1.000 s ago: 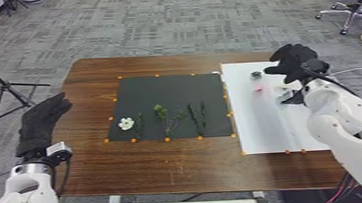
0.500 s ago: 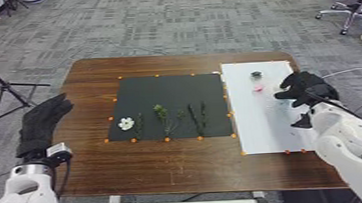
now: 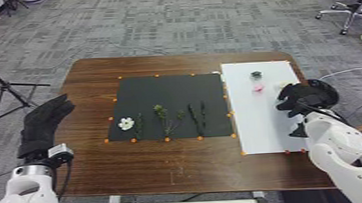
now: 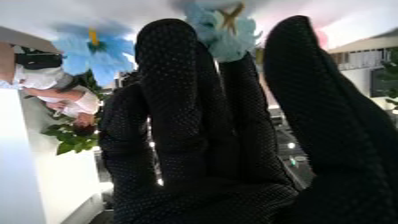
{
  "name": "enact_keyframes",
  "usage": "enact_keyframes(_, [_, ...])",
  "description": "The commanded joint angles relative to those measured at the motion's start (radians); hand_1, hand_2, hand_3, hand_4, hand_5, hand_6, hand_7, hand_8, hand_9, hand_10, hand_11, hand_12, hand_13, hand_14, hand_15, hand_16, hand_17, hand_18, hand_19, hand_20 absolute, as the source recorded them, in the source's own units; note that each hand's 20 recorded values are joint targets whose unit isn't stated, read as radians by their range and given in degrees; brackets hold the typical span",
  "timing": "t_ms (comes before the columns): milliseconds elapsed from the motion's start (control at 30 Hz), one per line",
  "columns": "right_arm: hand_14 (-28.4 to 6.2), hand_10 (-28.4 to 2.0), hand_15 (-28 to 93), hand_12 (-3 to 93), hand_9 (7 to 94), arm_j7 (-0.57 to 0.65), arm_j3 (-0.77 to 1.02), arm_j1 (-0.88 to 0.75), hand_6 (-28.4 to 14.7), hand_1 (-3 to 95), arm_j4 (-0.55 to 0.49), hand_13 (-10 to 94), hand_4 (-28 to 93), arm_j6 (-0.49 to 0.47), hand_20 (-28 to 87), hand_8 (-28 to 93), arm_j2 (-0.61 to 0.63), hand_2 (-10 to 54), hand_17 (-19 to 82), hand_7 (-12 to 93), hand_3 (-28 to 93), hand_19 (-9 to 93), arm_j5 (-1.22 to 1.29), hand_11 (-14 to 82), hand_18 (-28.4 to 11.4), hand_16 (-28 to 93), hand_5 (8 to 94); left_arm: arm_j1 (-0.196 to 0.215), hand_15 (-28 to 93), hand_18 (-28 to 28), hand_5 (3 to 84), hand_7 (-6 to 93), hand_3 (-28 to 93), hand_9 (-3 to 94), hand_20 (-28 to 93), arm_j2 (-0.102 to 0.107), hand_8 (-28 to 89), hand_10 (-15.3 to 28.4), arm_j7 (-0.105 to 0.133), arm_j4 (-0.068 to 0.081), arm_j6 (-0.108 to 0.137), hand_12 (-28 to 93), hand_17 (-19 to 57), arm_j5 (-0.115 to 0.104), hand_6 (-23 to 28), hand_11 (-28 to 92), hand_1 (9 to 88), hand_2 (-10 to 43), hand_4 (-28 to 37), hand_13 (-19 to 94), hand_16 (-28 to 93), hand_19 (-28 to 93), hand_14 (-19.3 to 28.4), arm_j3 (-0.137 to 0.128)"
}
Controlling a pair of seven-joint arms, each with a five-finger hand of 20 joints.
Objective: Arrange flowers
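On the black mat [image 3: 154, 86] lie a white flower [image 3: 126, 124] beside a thin green stem, a leafy green sprig [image 3: 162, 113] and dark slender stems [image 3: 198, 119]. A pink flower [image 3: 258, 88] and a small dark flower [image 3: 256, 75] rest on the white sheet [image 3: 259, 125]. My right hand [image 3: 306, 97] is over that sheet's right side, open. In the right wrist view, the straight fingers of my right hand [image 4: 191, 145] point at a pale teal flower [image 4: 224, 37], with a blue flower [image 4: 96, 52] nearby. My left hand [image 3: 43, 125] is open beyond the table's left edge.
The brown wooden table [image 3: 154, 163] carries the mat and the sheet side by side, with orange markers along their edges. A tripod [image 3: 6, 88] stands on the floor at the left, and an office chair [image 3: 344, 16] at the far right.
My right hand has come back from the sheet's far right part toward the robot and lower in the head view. The left hand has stayed almost still.
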Motion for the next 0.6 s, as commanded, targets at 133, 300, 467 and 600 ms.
enact_keyframes(133, [-6.8, -11.4, 45, 27.6, 81.8, -0.014, -0.061, 0.063, 0.2, 64.9, 0.034, 82, -15, 0.129, 56, 8, 0.032, -9.5, 41, 15, 51, 77, -0.035, 4.9, -20.9, 35, 74.8, 0.016, 23, 12.9, 50.7, 13.9, 70, 49.4, 21, -0.010, -7, 14.9, -0.001, -0.012, -0.008, 12, 7.3, 0.001, 3.4, 20, 25.6, 5.1, -28.3, 38, 0, 12, 18.4, -0.010])
enact_keyframes(300, [-5.7, -11.3, 46, 29.3, 85.8, -0.023, -0.143, 0.207, 0.4, 65.7, -0.034, 84, -15, 0.179, 57, 8, 0.068, -9.5, 43, 16, 52, 79, 0.023, 3.8, -20.8, 36, 78.8, 0.034, 23, 12.9, 50.7, 13.8, 70, 49.4, 21, -0.002, -7, 14.9, 0.000, -0.017, 0.005, 12, 7.4, -0.008, 3.5, 20, 25.7, 5.1, -28.3, 38, 0, 12, 18.4, -0.029])
enact_keyframes(467, [-5.6, -11.4, 47, 29.6, 86.5, -0.062, -0.333, 0.446, 0.3, 65.3, -0.114, 85, -15, 0.170, 57, 8, 0.084, -9.5, 44, 16, 53, 80, 0.133, 3.6, -20.9, 36, 79.6, 0.030, 24, 12.9, 50.8, 13.9, 70, 49.4, 21, 0.012, -7, 14.9, -0.004, -0.006, 0.022, 12, 7.4, -0.026, 3.4, 21, 25.7, 5.2, -28.3, 39, 0, 12, 18.4, -0.033])
enact_keyframes(600, [-5.5, -11.5, 47, 29.7, 87.1, -0.096, -0.504, 0.629, 0.3, 65.1, -0.125, 85, -15, 0.128, 58, 8, 0.021, -9.5, 44, 15, 53, 81, 0.258, 3.6, -21.0, 37, 79.9, 0.029, 24, 12.9, 50.8, 14.0, 70, 49.4, 21, 0.011, -7, 14.9, -0.005, -0.006, 0.017, 12, 7.4, -0.023, 3.4, 20, 25.6, 5.2, -28.3, 39, 0, 12, 18.4, -0.035])
